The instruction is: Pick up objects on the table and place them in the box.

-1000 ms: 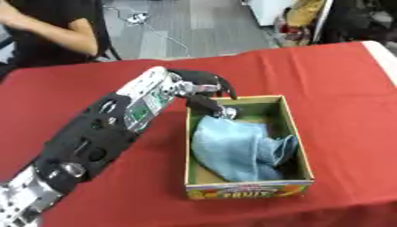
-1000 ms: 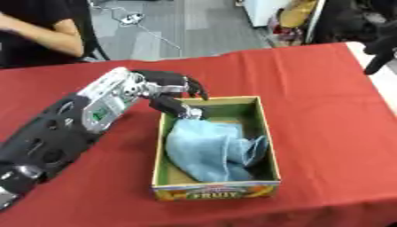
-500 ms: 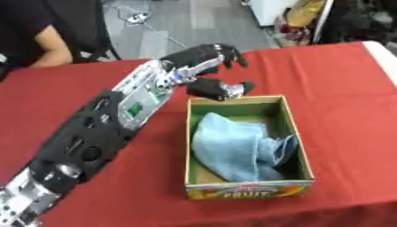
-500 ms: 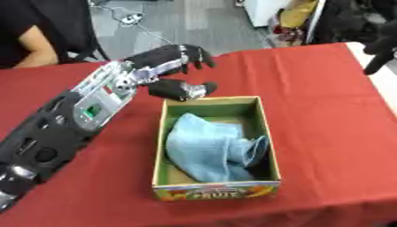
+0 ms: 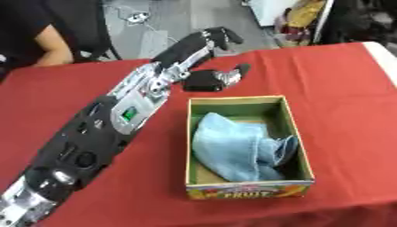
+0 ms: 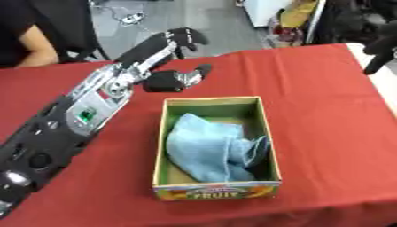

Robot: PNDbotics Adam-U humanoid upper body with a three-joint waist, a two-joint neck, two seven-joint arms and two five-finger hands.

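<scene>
Table (image 5: 341,84): one, under a red cover.
Left hand (image 5: 209,48): one, raised beyond the box, fingers bent at the tips, thumb spread, holding nothing.
Right hand (image 6: 380,42): a dark shape at the right edge; fingers cannot be told.
Box (image 5: 296,142): one, open cardboard, fruit print in front.
Cloth (image 5: 232,148): one, light blue, crumpled inside the box.

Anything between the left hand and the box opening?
Nothing visible. The left hand hangs open just past the box's far wall, with only bare red table between them. The box top is open, and a blue cloth lies inside.
</scene>
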